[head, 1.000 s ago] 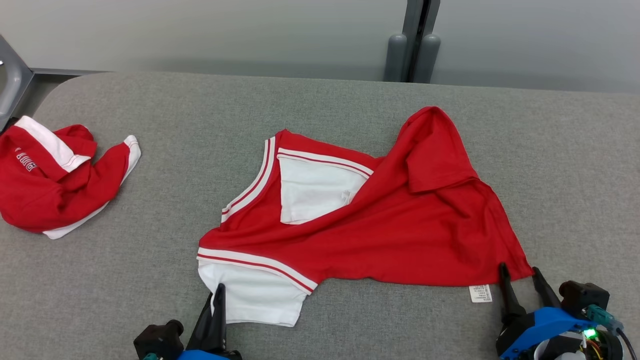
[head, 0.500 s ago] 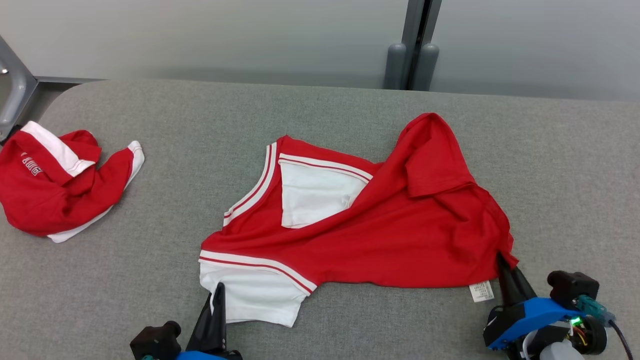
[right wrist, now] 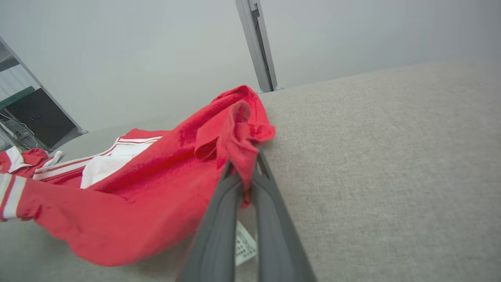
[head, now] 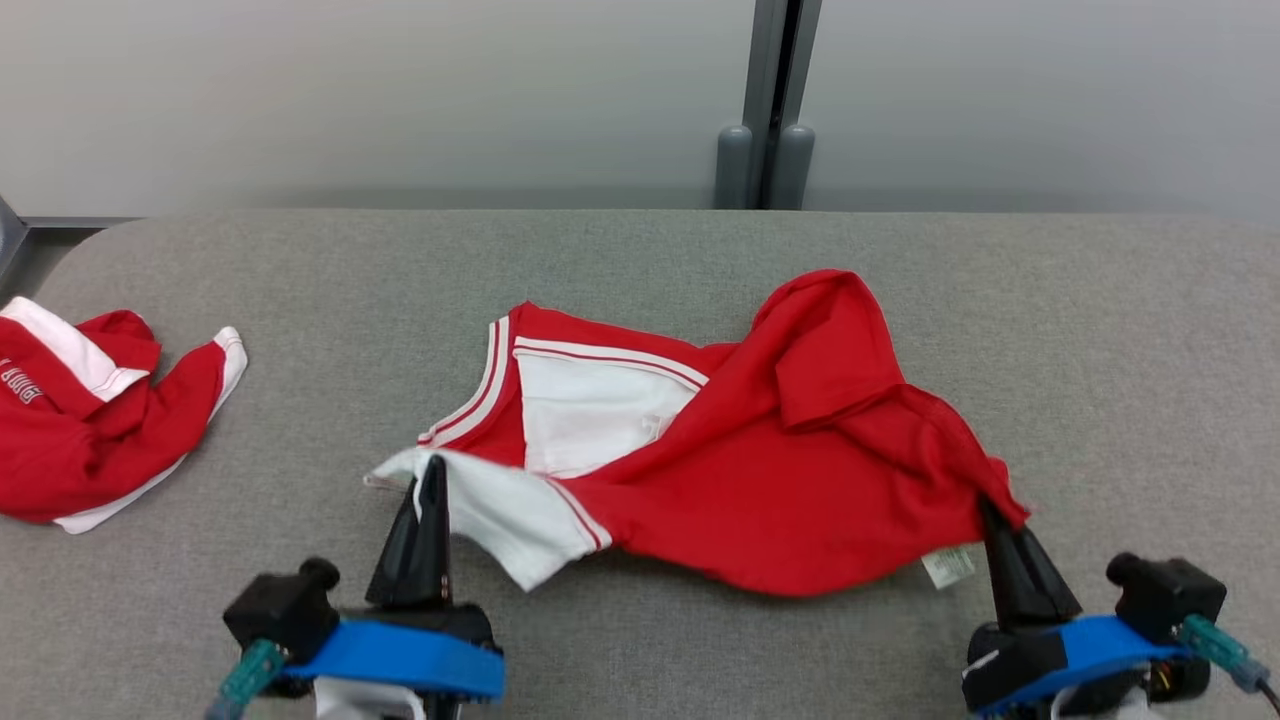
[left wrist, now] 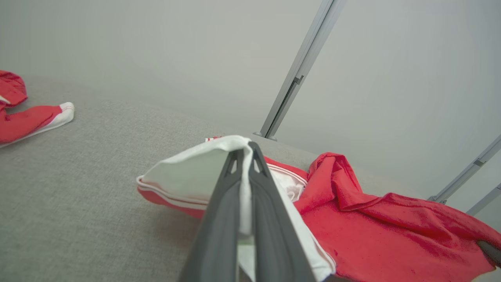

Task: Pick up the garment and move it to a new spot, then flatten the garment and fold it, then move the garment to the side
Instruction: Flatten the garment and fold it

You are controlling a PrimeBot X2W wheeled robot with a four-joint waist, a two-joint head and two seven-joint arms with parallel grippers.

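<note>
Red garment [head: 800, 470], care tag [head: 947, 566] print illegible; left fingers [head: 420, 540] clamped on white sleeve [head: 500, 510], right fingers [head: 1015, 580] on red corner [head: 1000, 500].

I count two red and white garments on one grey table [head: 640, 250]: the middle garment [head: 800, 480] and the left garment [head: 90, 440]. There are two grippers, the left gripper [head: 432, 468] and the right gripper [head: 990, 510]. I see also one white label [head: 947, 566] and two short grey posts [head: 733, 170] behind the table.

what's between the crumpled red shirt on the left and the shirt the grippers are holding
Bare grey tabletop: in the head view nothing lies between the crumpled shirt and the held shirt.
</note>
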